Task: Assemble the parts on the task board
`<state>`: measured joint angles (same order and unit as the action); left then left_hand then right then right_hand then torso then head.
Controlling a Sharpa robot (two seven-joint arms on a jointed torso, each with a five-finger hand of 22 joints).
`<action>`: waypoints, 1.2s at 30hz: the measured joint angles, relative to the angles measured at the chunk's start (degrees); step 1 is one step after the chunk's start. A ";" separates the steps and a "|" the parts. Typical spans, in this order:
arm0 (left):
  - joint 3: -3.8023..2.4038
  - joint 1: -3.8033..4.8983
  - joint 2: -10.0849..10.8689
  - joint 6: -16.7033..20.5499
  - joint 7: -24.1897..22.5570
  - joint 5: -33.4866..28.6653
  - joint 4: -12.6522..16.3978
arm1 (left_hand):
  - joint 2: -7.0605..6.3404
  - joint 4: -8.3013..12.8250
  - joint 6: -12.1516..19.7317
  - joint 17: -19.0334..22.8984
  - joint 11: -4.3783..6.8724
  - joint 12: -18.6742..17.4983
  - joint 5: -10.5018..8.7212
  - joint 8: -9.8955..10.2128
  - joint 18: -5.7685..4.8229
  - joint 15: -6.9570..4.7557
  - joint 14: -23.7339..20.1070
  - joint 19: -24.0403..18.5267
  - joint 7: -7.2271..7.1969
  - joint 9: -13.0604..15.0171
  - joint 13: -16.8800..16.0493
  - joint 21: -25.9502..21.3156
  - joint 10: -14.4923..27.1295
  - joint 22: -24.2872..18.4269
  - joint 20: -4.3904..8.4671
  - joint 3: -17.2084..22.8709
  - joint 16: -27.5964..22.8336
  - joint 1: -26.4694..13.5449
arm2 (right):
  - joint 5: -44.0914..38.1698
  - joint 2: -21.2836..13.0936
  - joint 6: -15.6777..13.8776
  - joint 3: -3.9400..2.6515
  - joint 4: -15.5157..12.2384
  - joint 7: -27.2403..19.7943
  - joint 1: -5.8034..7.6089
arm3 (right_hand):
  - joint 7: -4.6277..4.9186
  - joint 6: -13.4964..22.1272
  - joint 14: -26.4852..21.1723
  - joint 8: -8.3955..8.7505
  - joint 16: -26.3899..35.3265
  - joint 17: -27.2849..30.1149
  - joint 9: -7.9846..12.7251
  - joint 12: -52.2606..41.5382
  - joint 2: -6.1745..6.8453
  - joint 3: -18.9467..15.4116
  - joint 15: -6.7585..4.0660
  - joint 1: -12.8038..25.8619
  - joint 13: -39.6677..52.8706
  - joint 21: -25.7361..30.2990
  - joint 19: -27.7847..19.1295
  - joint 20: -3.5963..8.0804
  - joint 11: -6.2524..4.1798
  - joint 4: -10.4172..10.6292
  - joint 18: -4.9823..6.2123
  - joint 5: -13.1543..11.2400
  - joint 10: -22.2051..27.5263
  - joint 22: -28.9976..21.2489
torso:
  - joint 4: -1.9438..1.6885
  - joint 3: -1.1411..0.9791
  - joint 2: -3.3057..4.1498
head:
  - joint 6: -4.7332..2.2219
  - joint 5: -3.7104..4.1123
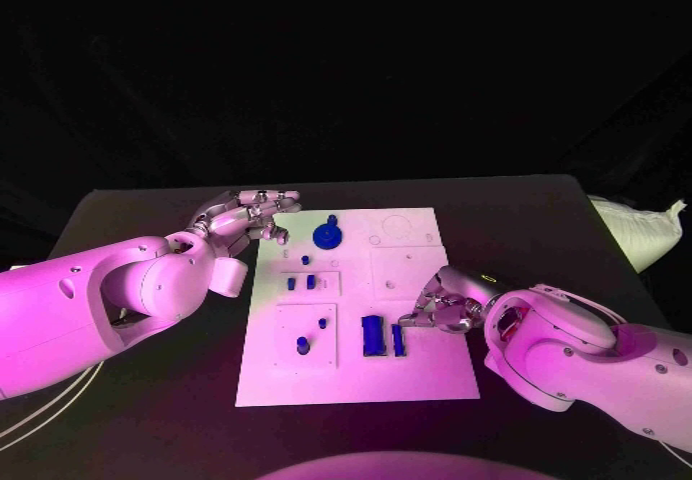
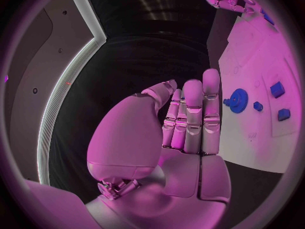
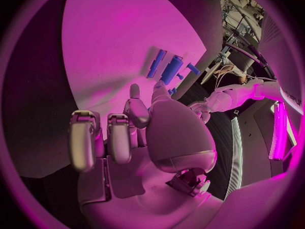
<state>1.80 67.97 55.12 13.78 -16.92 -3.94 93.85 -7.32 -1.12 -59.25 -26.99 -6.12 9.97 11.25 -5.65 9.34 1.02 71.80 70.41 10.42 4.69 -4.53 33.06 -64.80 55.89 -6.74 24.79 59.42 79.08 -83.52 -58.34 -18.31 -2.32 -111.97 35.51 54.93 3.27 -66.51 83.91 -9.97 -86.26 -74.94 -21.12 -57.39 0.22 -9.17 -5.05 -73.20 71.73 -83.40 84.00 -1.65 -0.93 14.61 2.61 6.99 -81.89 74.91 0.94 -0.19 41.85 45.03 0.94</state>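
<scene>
Around the flat white plastic task board (image 1: 418,380), the empty, loosely spread left hand (image 1: 245,222) waits beside the round blue gear part (image 1: 329,236), and the empty, closed right hand (image 1: 444,306) hovers near the upright blue cylinder part (image 1: 372,333), likely poised to pick.

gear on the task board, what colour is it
Blue; the gear shows best in the head view.

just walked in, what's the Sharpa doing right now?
It is at the task board, which carries the blue parts, but neither hand holds one. The left hand hovers at the board's far left corner, fingers straight and empty, beside the blue gear. The right hand sits over the board's right side, next to the long blue block.
</scene>
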 measured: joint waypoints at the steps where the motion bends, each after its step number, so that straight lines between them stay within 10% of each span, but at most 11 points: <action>1: 0.01 -0.07 -0.07 0.00 0.00 0.00 -0.13 | 0.00 0.00 0.00 0.00 0.00 0.00 0.00 0.00 0.00 0.00 0.00 0.00 0.00 0.00 0.00 0.00 0.00 0.00 0.00 0.00 0.00 0.00 | 0.75 -0.10 -0.42 -0.02 0.20 -0.50 0.28 | 0.29 0.29 0.06 0.00 0.26 -0.01 0.02 0.58 0.00 -0.24 0.06 0.00 -0.30 0.33 0.00 0.00 0.08 -0.04 0.00 0.00 0.39 0.00 | 0.03 0.04 -0.08 | -0.08 0.00; 9: 0.02 -0.63 -1.01 0.05 -0.20 -0.03 -1.85 | 0.00 -0.22 0.22 1.15 -0.22 0.36 0.00 0.00 -0.01 0.40 -1.86 -1.47 0.21 -0.04 0.06 -2.10 0.41 -0.97 -0.14 -0.87 -1.17 0.00 | 13.38 0.16 -4.87 -0.07 5.83 -11.41 3.28 | 2.66 6.54 0.04 3.71 7.23 1.72 1.68 16.76 -1.81 -0.33 1.77 -6.69 -9.62 10.80 -5.27 -1.39 2.09 -1.53 1.74 1.34 7.24 -2.43 | 0.33 0.47 -0.98 | -1.03 0.00; 14: 0.04 -0.98 -2.69 0.27 -0.83 -0.20 -4.26 | 0.12 -0.61 0.21 4.53 -0.64 0.91 0.00 -0.32 -0.01 0.90 -9.80 -7.90 0.20 -0.06 0.21 -6.85 1.03 -3.45 -0.86 -2.04 -7.46 -0.64 | 29.97 2.59 -6.77 -0.07 12.91 -25.33 5.08 | 4.20 8.94 -7.95 5.70 32.53 29.27 3.09 34.65 -3.48 0.83 3.58 -12.17 -22.48 37.13 -20.62 -2.78 3.74 -3.36 7.20 1.34 16.00 -25.74 | 0.54 1.09 -2.16 | -3.06 0.36; 22: 0.04 -1.25 -6.24 1.69 -3.05 -0.87 -9.72 | 0.30 -1.11 0.61 16.28 -1.91 -1.36 0.00 0.07 -0.01 5.02 -15.87 -22.79 0.61 -0.60 0.91 -21.71 2.31 -14.69 -4.72 -2.19 -32.91 -0.46 | 53.60 8.50 -6.05 -0.19 25.36 -43.12 6.89 | 7.10 10.50 -24.89 6.29 66.23 51.01 6.34 51.65 -4.25 1.60 9.90 -18.29 -44.17 60.84 -33.76 -8.16 7.96 -4.13 7.17 0.88 21.55 -42.41 | 0.80 1.83 -4.23 | -6.62 0.40; 26: 0.02 -1.30 -8.26 2.68 -4.37 -1.25 -12.76 | 0.30 -1.35 0.93 19.57 -2.47 -3.55 0.00 1.06 0.27 6.38 -16.58 -25.86 0.93 -0.81 0.91 -26.61 2.86 -20.13 -7.22 -1.95 -40.79 -0.46 | 61.77 11.19 -4.85 -0.35 30.53 -48.87 7.13 | 7.07 10.52 -23.29 6.29 76.07 60.25 9.52 53.40 -4.13 2.48 11.30 -19.10 -56.50 69.45 -32.13 -10.92 8.93 -5.01 7.16 0.88 19.84 -50.37 | 0.76 1.96 -5.10 | -8.05 0.29; 34: 0.00 -1.53 -11.73 4.45 -6.36 -1.69 -17.42 | 0.54 -1.38 1.02 22.05 -2.82 -5.48 0.00 1.50 0.97 6.98 -15.98 -26.38 0.91 -0.84 0.93 -28.87 3.22 -25.13 -8.05 -2.37 -46.75 -0.22 | 69.43 14.92 -2.53 -0.56 36.92 -54.77 7.29 | 7.07 9.91 -16.66 6.29 80.78 67.25 13.11 53.46 -4.74 4.31 10.55 -18.46 -66.84 74.74 -25.64 -10.11 8.52 -7.29 7.16 0.88 17.89 -57.09 | 0.63 1.82 -6.28 | -10.22 -0.08; 36: 0.00 -1.53 -11.68 4.52 -6.33 -1.69 -17.33 | 1.23 -0.94 4.59 23.03 -2.60 -6.49 -0.51 2.38 0.98 6.68 -18.91 -28.69 0.34 -1.58 1.63 -29.78 6.74 -26.98 -7.43 -3.82 -47.60 -4.27 | 69.49 14.85 -2.58 -0.56 36.79 -54.76 7.29 | 6.51 12.86 -20.01 7.00 81.98 67.85 13.67 54.26 -4.10 5.08 9.38 -13.21 -68.03 75.32 -28.43 -9.34 8.14 -8.04 7.14 0.71 21.15 -58.28 | 0.63 1.82 -6.30 | -10.23 -0.09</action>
<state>1.80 66.44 43.44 18.30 -23.26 -5.63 76.52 -6.09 -2.06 -54.66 -3.96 -8.72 3.48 10.74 -3.27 10.32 7.70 52.89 41.72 10.75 3.11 -2.90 3.28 -58.06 28.91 -14.17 20.97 11.82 74.81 -14.03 -43.49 -20.90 -2.88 -75.18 -19.25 62.22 9.77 -53.65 63.90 -2.97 -4.28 -7.09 -7.45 -3.13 -3.88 -4.09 4.33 -86.41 3.70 -8.08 55.57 -10.99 7.20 6.57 9.76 7.70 -60.74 16.62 1.57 1.63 35.55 34.80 0.85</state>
